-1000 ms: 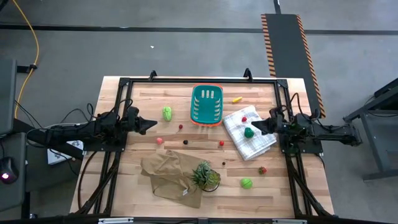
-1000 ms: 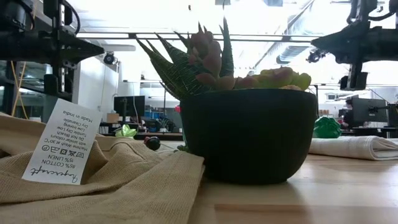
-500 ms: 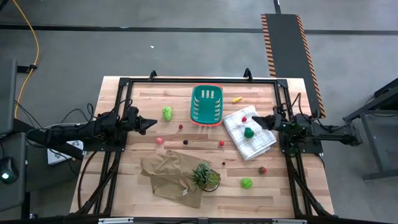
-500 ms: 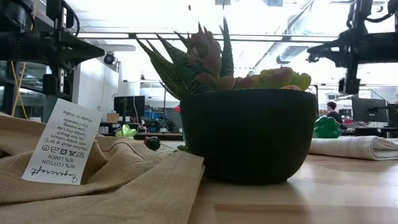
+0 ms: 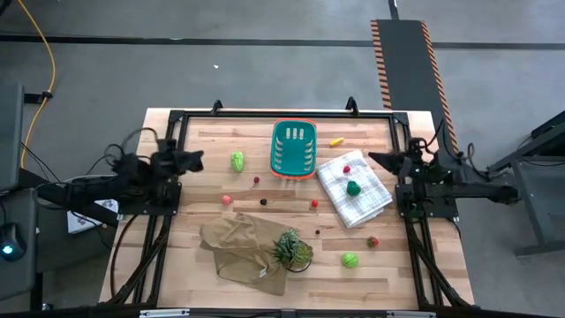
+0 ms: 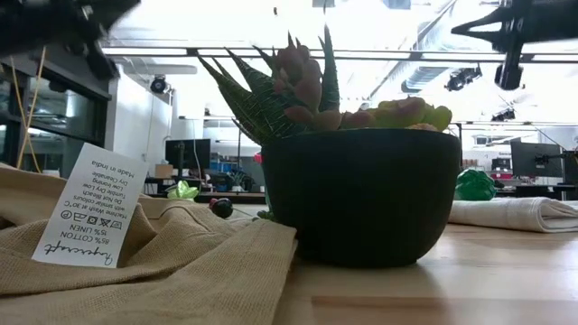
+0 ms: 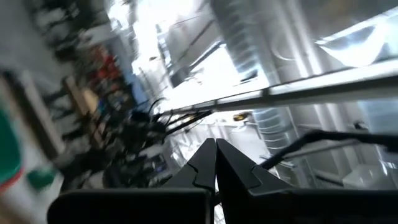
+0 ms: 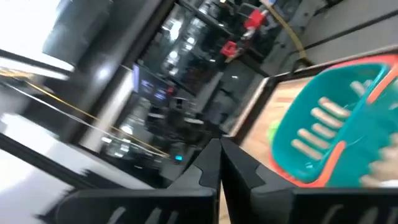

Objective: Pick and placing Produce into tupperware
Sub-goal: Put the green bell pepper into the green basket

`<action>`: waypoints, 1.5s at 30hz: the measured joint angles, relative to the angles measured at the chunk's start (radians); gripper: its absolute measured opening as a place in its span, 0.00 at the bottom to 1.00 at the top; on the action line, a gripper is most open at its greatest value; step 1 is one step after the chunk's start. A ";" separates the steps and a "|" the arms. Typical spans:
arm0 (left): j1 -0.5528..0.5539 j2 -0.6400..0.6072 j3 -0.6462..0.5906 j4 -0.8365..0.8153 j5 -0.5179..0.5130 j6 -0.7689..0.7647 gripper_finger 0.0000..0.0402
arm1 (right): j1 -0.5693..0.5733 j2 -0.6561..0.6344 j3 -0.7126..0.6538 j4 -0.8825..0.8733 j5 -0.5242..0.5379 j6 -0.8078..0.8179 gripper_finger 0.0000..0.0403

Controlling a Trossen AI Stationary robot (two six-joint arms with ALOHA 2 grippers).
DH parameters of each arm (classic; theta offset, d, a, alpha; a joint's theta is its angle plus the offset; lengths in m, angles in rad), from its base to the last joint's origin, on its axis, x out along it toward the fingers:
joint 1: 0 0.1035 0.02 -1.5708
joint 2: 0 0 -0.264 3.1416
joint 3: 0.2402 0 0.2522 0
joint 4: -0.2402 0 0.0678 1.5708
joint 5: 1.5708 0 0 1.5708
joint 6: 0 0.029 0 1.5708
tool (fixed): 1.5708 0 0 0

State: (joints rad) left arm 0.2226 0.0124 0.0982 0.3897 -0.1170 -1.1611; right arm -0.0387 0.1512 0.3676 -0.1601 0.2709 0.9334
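Note:
The tupperware, a teal slotted basket [image 5: 293, 148], stands at the table's far middle and shows in the right wrist view [image 8: 323, 130]. Produce lies scattered on the table: a light green lump [image 5: 237, 161] left of the basket, a yellow piece [image 5: 336, 140] to its right, another green lump [image 5: 350, 260] near the front, and several small red balls [image 5: 263, 201]. A dark green piece [image 5: 353, 187] and a red ball [image 5: 346, 169] rest on the white checked cloth [image 5: 366, 201]. My left gripper [image 5: 199, 158] hovers shut at the left, and my right gripper [image 5: 372, 158] hovers shut at the right. Both are raised and hold nothing.
A tan cloth [image 5: 237, 252] with a label [image 6: 86, 208] lies at the near middle. A spiky potted plant [image 5: 291, 250] stands on its right edge and fills the middle of the low view [image 6: 361, 194]. A black frame [image 5: 282, 113] rims the table.
Both grippers have risen well above the table and rolled about their own axes, staying shut. The left has drawn back toward the table's left edge and tipped upward. The right has drawn back toward the right edge, off the white cloth. No produce has moved.

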 joint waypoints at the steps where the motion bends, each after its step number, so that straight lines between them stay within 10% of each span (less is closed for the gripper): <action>1: 0.000 0.002 0.025 -0.001 0.000 0.039 0.00 | 0.000 0.025 0.039 -0.040 0.011 -0.027 0.00; 18: 0.000 0.315 0.708 -0.741 0.009 0.518 0.00 | 0.000 0.457 0.579 -0.358 -0.055 -0.362 0.02; 26: 0.000 0.570 0.978 -0.981 0.012 0.688 0.02 | 0.000 0.686 0.759 -0.630 -0.088 -0.278 0.25; 35: 0.000 0.752 1.139 -1.156 0.018 0.797 0.33 | 0.000 0.907 0.922 -0.980 -0.120 -0.049 0.51; 45: 0.000 0.866 1.135 -1.188 0.076 0.792 0.56 | 0.000 1.113 0.961 -1.274 -0.163 0.022 0.51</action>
State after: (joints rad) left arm 0.2226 0.8788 1.2335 -0.7979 -0.0410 -0.3691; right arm -0.0388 1.2642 1.3281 -1.4336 0.1078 0.9549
